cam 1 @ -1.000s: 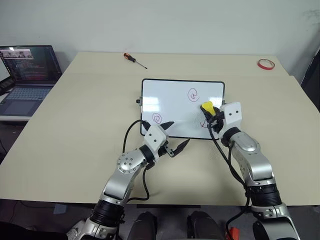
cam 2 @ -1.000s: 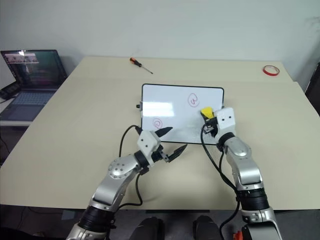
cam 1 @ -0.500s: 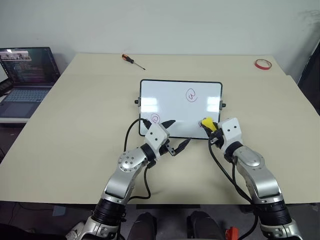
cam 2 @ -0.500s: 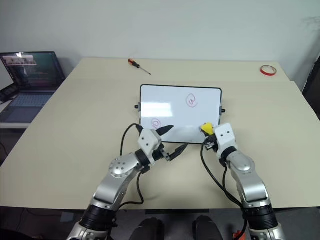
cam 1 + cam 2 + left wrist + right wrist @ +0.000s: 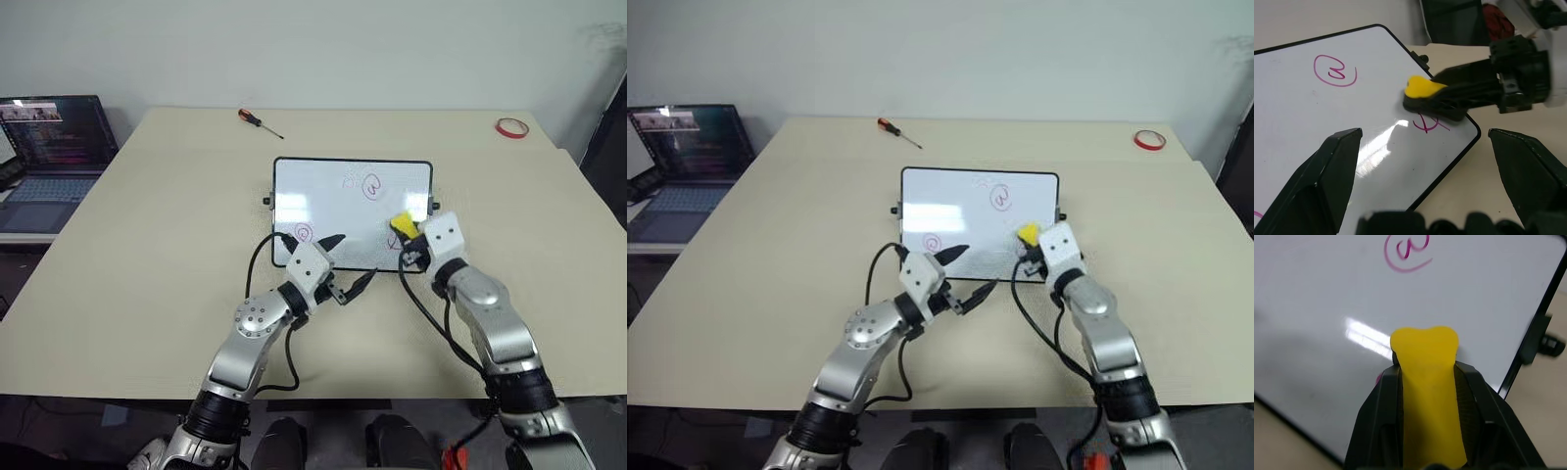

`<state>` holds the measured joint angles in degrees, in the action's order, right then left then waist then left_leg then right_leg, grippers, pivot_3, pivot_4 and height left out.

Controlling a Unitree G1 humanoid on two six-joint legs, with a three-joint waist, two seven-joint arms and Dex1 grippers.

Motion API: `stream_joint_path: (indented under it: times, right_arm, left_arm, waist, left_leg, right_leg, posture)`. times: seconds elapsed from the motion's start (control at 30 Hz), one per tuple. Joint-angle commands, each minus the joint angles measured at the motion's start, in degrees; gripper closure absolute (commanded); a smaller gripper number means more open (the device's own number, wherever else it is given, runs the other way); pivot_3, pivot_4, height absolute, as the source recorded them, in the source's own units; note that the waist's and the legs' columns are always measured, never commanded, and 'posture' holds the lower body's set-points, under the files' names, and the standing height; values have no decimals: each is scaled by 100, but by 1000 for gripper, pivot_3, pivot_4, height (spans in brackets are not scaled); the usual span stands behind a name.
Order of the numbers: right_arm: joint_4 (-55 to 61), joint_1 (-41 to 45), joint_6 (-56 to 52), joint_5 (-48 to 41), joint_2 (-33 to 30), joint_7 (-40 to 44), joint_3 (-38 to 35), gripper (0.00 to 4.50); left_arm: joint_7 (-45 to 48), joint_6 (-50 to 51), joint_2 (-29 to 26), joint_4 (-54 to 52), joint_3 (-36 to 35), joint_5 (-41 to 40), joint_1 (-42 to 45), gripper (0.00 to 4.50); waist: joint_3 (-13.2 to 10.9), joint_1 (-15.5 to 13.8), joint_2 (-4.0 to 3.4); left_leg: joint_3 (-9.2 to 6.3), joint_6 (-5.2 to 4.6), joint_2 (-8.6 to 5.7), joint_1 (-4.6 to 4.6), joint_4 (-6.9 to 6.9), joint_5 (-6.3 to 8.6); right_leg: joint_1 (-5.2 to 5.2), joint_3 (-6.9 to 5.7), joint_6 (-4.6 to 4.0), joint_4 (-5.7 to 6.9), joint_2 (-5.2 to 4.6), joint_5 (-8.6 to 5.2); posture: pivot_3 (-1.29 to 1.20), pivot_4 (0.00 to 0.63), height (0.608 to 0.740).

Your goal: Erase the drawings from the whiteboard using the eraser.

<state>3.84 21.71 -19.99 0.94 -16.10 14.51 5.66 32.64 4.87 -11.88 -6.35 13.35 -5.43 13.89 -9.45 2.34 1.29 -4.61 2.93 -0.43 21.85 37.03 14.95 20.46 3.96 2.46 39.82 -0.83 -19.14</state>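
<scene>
We see the whiteboard (image 5: 343, 201) lying flat on the beige table (image 5: 137, 255), a little beyond both arms. Our right gripper (image 5: 409, 238) is clamped tight on the yellow eraser (image 5: 403, 224), its two black fingers squeezing the block from both sides, and the eraser sits over the near right part of the board, its dark underside down at the white surface. Just beside it, toward the board's near right corner, lies a looped pink-red squiggle (image 5: 1430, 123), partly hidden under the eraser. A spiral circle (image 5: 371, 186) sits farther up on the right half, with a faint pink smudge (image 5: 348, 180) just to its left. Another spiral circle (image 5: 303, 233) sits near the board's near left edge. Our left gripper (image 5: 345, 264) hangs at the board's near edge with its jaws spread wide and nothing between them, one finger over the board, the other over the table. A screwdriver (image 5: 259, 120) lies at the far side of the table, a red tape ring (image 5: 508, 126) at the far right corner, and a laptop (image 5: 49, 147) stands off to the left.
</scene>
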Motion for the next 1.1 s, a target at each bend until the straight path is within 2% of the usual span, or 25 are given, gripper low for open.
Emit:
stream_joint_path:
  times: [0.03, 0.2, 0.47, 0.67, 0.9, 1.1]
  right_arm:
    - [-229, 226, 303, 91, 61, -99, -55, 3408]
    - [-291, 151, 217, 168, -25, 62, 59, 3408]
    - [441, -912, -205, 284, -577, 671, 287, 3408]
    - [645, -1240, -370, 336, -851, 755, 148, 3408]
    - [700, -1172, -352, 346, -935, 660, -2, 3408]
    - [295, -379, 231, 552, -591, 318, 214, 3408]
  left_arm:
    - [4, -39, -6, -244, 49, 12, 43, 0]
    - [-21, -1, -37, -301, 14, 4, 33, 0]
    - [-87, 52, -50, -374, 27, 12, -19, 0]
    - [-109, 52, 4, -364, 81, 16, -17, 0]
    - [-54, -58, 76, -224, 137, -4, 54, 0]
    - [-3, -84, 115, -173, 175, -2, 110, 0]
  waist:
    - [0, -1, 0]
    - [0, 1, 0]
    - [1, -38, 0]
    - [1, -49, 1]
    - [1, -60, 1]
    - [0, -25, 1]
  left_leg:
    - [0, 0, 0, 1, -3, 0]
    - [2, -1, 2, 8, -3, 1]
    - [-14, -1, 0, 0, -3, 1]
    - [-18, -1, 0, -9, -2, 1]
    - [-24, -1, -1, -6, -2, 1]
    - [-15, -2, 0, -10, -2, 0]
  right_leg:
    - [0, 0, 0, -7, 0, 0]
    - [-1, 2, 0, -25, -10, 0]
    - [-25, -3, 0, -42, -12, 0]
    - [-36, -5, 1, -43, -11, 0]
    - [-41, -8, 4, -56, -11, 2]
    - [-46, -13, 16, -74, -9, 18]
  posture:
    - [0, 150, 740]
    - [0, 150, 740]
    - [0, 150, 740]
    - [0, 150, 740]
    - [0, 150, 740]
    - [0, 150, 740]
